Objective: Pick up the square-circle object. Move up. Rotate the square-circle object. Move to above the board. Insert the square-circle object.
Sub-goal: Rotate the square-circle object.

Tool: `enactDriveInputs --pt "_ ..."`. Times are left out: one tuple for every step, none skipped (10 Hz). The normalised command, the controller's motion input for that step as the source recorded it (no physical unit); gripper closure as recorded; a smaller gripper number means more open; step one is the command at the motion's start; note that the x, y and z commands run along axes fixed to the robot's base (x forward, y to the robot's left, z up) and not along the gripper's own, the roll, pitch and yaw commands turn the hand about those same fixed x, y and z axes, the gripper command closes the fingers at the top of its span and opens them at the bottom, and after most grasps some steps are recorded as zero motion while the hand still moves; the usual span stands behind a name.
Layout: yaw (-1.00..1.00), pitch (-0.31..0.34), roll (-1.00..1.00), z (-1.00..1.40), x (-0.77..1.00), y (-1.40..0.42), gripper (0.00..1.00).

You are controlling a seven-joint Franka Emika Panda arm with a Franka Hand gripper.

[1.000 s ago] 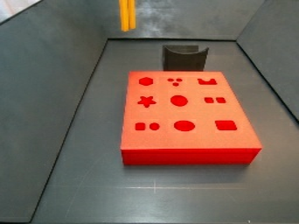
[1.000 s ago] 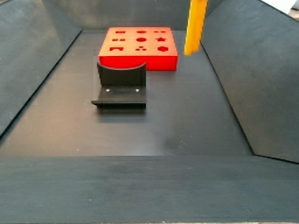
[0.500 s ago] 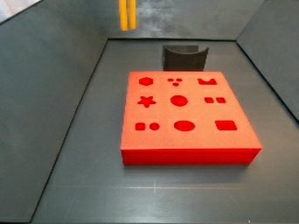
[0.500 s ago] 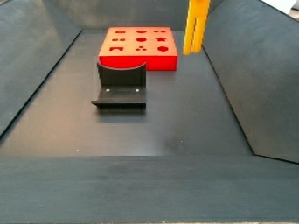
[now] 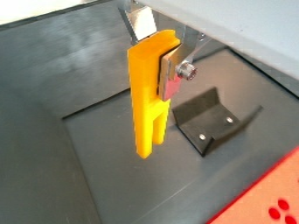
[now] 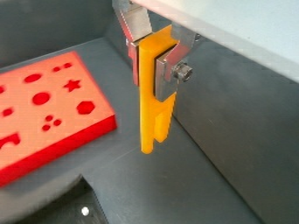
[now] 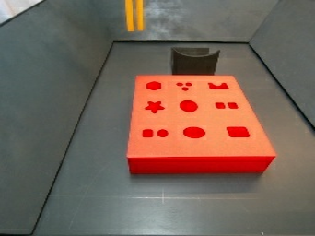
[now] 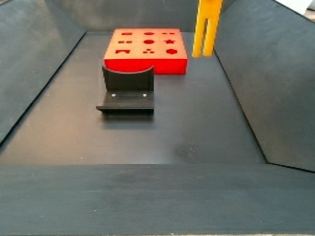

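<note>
My gripper [image 5: 156, 54] is shut on the square-circle object [image 5: 149, 96], a long orange-yellow bar hanging upright with its two prongs pointing down. It shows in both wrist views [image 6: 153, 96]. In both side views only the bar's lower part shows [image 7: 133, 16] [image 8: 207, 28], high in the air; the gripper itself is out of frame there. The board [image 7: 196, 122] is a flat red block with darker shaped holes, lying on the floor. It also shows in a side view [image 8: 147, 49] and in both wrist views [image 6: 47, 107] [image 5: 267, 199]. The bar hangs off to the side of the board.
The fixture [image 8: 127, 88], a dark L-shaped bracket on a base plate, stands on the floor next to the board's short end; it also shows in a side view [image 7: 194, 61] and a wrist view [image 5: 214, 120]. Sloping dark walls enclose the floor.
The bar has turned in both side views. The board and fixture have not moved.
</note>
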Motion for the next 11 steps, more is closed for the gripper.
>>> enactDriveInputs --pt "-0.82 0.0 0.01 0.0 0.0 0.0 1.0" --pt "-0.58 0.0 0.01 0.0 0.0 0.0 1.0" --pt "-0.38 -0.001 0.01 0.0 0.0 0.0 1.0" --pt "-0.21 -0.001 0.01 0.0 0.0 0.0 1.0" --pt "-0.13 -0.001 -0.19 -1.0 0.0 0.0 1.0" --pt "-0.1 -0.002 -0.19 -1.0 0.0 0.0 1.0" --pt "-0.06 -0.038 -0.19 -1.0 0.02 0.0 1.0" --pt "-0.05 -0.046 -0.19 -1.0 0.03 0.01 1.0" --pt "-0.04 -0.051 -0.17 -1.0 0.03 0.01 1.0" --pt "-0.04 -0.053 -0.16 -1.0 0.03 0.02 1.0" --pt "-0.04 -0.051 -0.16 -1.0 0.03 0.02 1.0"
